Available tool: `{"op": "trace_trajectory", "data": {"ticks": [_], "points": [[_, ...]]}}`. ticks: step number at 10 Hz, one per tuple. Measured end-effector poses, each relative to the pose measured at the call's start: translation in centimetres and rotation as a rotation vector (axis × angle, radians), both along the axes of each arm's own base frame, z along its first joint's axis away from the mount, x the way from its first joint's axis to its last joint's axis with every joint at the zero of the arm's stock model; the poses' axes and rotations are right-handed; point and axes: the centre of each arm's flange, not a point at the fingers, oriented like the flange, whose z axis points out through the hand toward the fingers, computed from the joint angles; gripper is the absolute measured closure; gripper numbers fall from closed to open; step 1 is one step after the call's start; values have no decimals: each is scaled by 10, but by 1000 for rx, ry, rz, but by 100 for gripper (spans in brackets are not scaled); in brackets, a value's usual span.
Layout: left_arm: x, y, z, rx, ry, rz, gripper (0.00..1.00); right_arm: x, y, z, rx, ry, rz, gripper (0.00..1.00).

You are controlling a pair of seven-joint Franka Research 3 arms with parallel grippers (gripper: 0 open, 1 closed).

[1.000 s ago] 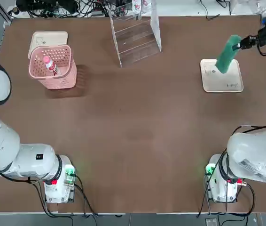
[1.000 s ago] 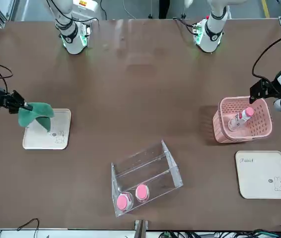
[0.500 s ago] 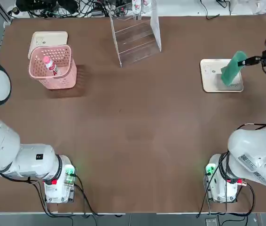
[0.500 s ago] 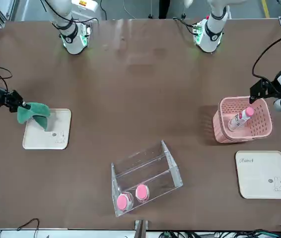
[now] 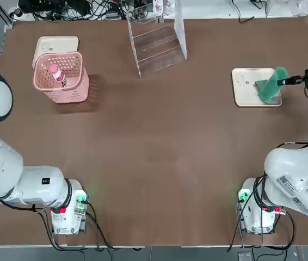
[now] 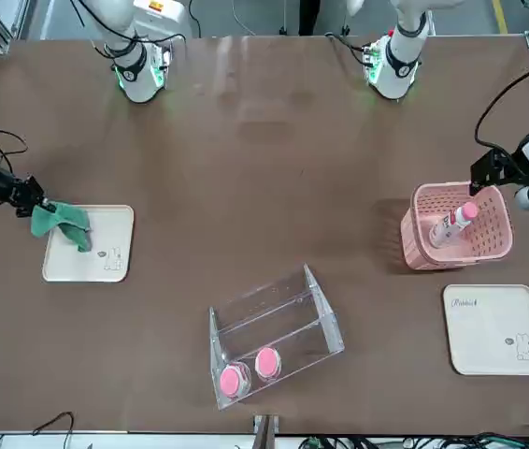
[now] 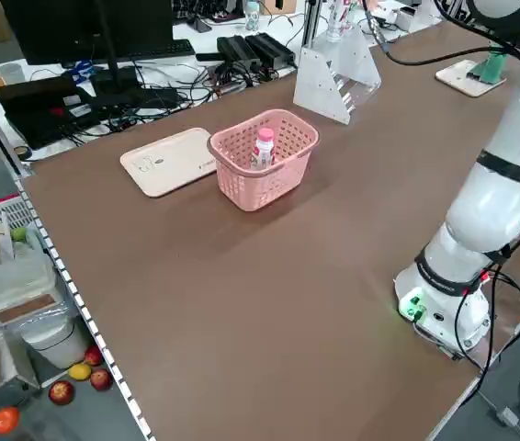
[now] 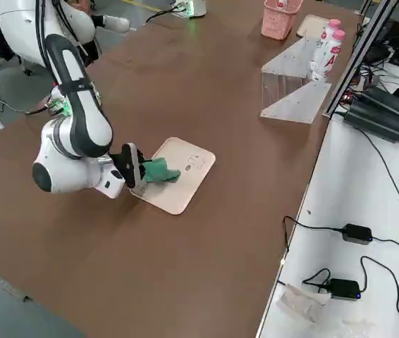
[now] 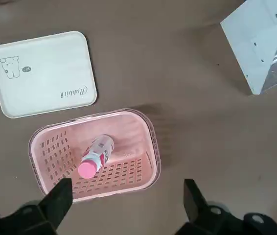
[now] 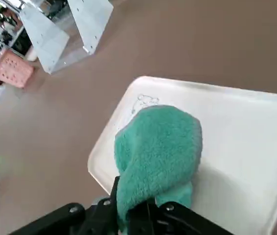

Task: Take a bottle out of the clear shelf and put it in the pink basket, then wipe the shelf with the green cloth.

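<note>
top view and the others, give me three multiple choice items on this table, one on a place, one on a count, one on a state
1. Where is the bottle with the pink cap that has left the rack?
A. on a cream tray
B. inside the pink basket
C. flat on the bare table

2. How many cream trays are on the table?
A. one
B. two
C. three

3. What is the right gripper doing?
A. holding the green cloth over a cream tray
B. hanging open over the clear shelf
C. gripping the basket rim

Answers: 1 B, its pink cap shows above the lattice walls. 2 B, one beside the basket, one under the cloth. 3 A, the fingers are shut on the cloth's edge at the tray.
</note>
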Motion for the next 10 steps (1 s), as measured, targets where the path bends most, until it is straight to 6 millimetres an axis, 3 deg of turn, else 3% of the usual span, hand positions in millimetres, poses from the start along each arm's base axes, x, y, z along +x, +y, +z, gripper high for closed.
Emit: {"op": "trace_trajectory", "data": {"ticks": [3,5,8,10], "points": [[0,-1,0,0,0,-1,0,-15,-32,-11,-107,-21,37,94],[0,-1,0,0,0,-2,0,-14,-53,-11,-173,-47,34,94],[0,-4,0,0,0,-6,0,-1,-58,-22,-197,-58,25,94],[0,-4,0,-1,0,-8,0,9,-49,-38,-187,-63,12,94]]}}
